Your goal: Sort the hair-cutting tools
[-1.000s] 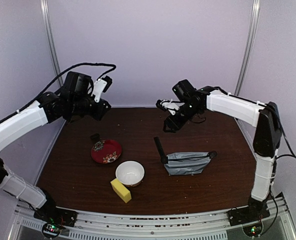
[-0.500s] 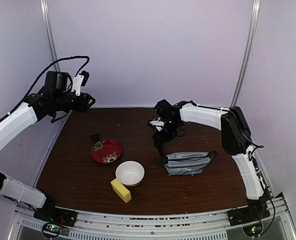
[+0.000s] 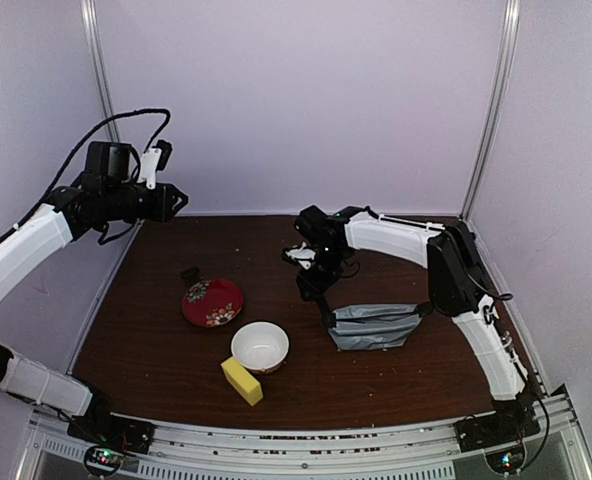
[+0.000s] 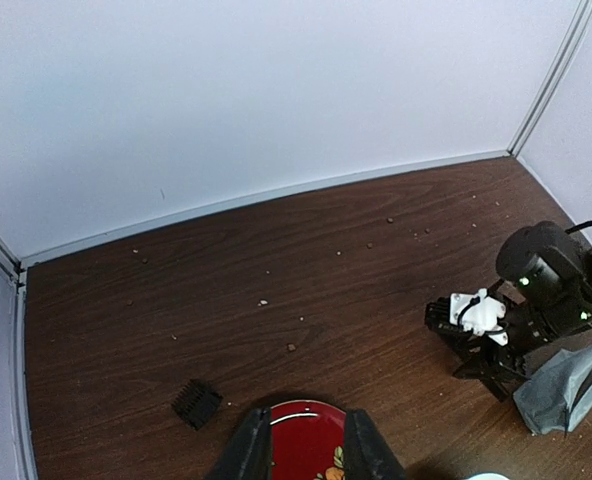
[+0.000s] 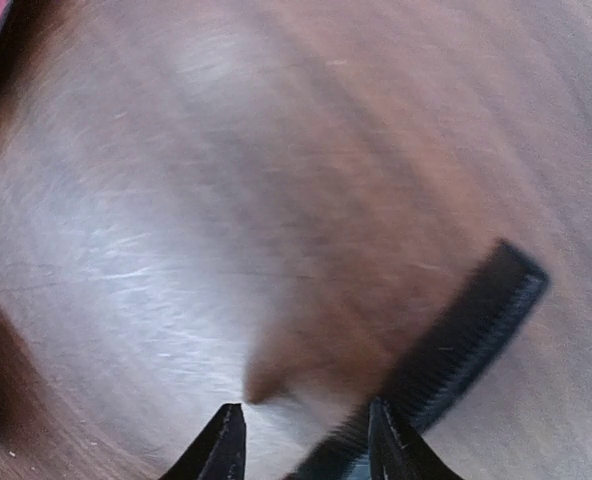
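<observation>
The slim black comb (image 3: pixel 321 301) lies on the brown table with its near end at the grey pouch (image 3: pixel 375 326). In the right wrist view the comb (image 5: pixel 466 340) runs diagonally and passes under my right finger. My right gripper (image 3: pixel 309 286) is open and empty, low over the comb's far end (image 5: pixel 305 407). My left gripper (image 3: pixel 180 200) is mostly closed and empty, raised high at the back left (image 4: pixel 306 416). A dark end (image 3: pixel 424 309) pokes out of the pouch's right side. No scissors or clipper show.
A red patterned plate (image 3: pixel 213 302) lies left of centre, with a small black toothed piece (image 3: pixel 189 274) behind it, which also shows in the left wrist view (image 4: pixel 197 402). A white bowl (image 3: pixel 260 345) and a yellow sponge (image 3: pixel 241 381) sit near the front.
My right gripper has come left and down from the back of the table to just over the comb. My left arm has swung back to the left and risen.
</observation>
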`<action>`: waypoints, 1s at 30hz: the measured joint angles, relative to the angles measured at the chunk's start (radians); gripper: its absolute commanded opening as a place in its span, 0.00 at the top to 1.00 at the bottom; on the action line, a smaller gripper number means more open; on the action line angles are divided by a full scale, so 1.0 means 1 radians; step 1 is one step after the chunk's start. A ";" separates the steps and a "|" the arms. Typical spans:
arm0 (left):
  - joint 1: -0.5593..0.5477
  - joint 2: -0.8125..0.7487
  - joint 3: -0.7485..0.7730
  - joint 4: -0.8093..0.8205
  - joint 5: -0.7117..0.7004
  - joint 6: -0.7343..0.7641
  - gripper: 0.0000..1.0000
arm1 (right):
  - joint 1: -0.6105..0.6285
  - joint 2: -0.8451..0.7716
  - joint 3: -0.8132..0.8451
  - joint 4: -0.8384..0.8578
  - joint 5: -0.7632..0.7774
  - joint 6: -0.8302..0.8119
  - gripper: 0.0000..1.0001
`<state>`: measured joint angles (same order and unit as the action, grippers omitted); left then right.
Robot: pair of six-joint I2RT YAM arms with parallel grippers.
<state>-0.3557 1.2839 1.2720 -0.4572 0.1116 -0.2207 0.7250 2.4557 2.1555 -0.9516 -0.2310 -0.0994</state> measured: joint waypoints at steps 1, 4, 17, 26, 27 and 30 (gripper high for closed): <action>0.001 0.000 0.000 0.000 0.003 -0.001 0.76 | 0.012 0.000 -0.001 -0.004 0.000 -0.006 0.60; 0.003 0.000 0.000 0.000 0.010 -0.003 0.76 | 0.057 -0.003 -0.025 -0.004 0.006 -0.027 0.62; 0.003 0.000 0.000 0.000 0.031 -0.010 0.76 | 0.058 -0.091 -0.101 0.007 0.065 -0.022 0.39; 0.003 0.000 0.000 0.000 0.046 -0.014 0.76 | -0.008 -0.092 -0.077 0.012 0.076 0.037 0.32; 0.003 0.000 0.000 0.000 0.047 -0.014 0.76 | -0.010 -0.092 -0.077 0.013 0.073 0.046 0.33; 0.003 0.000 0.000 0.000 0.050 -0.014 0.75 | -0.016 -0.084 -0.077 0.013 0.045 0.061 0.37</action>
<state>-0.3523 1.2842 1.2720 -0.4572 0.1619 -0.2348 0.7090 2.3714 2.0789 -0.9386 -0.1864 -0.0387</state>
